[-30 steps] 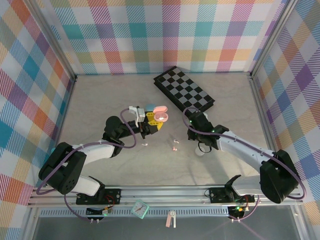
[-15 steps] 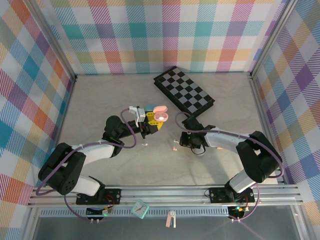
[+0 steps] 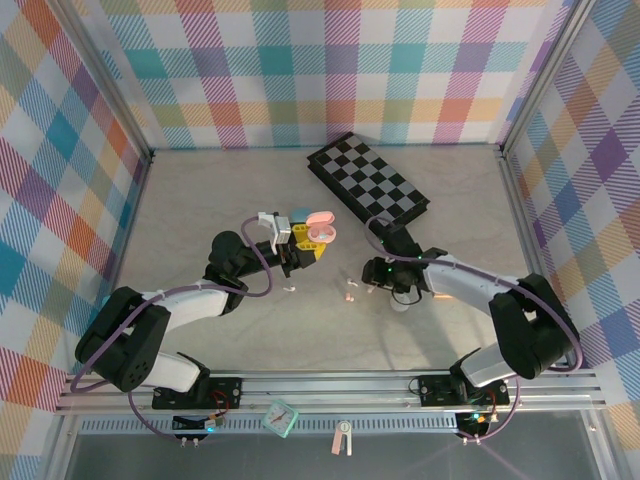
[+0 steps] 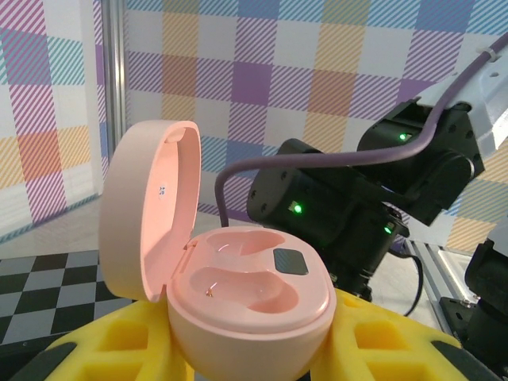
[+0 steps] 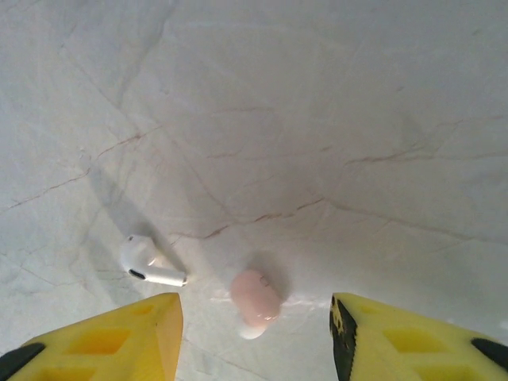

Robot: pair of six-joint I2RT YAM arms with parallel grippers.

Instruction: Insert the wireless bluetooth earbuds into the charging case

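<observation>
open pink case [image 4: 250,305] empty in left pincer [image 4: 250,353], right pincer [image 5: 254,311] wide over pink earbud [image 5: 255,300]

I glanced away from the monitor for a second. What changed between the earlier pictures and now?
The right gripper came down toward the table and now hangs, open, over the pink earbud. It released the earbud. The left gripper kept the open pink case; the earbud was set down on the table.
</observation>
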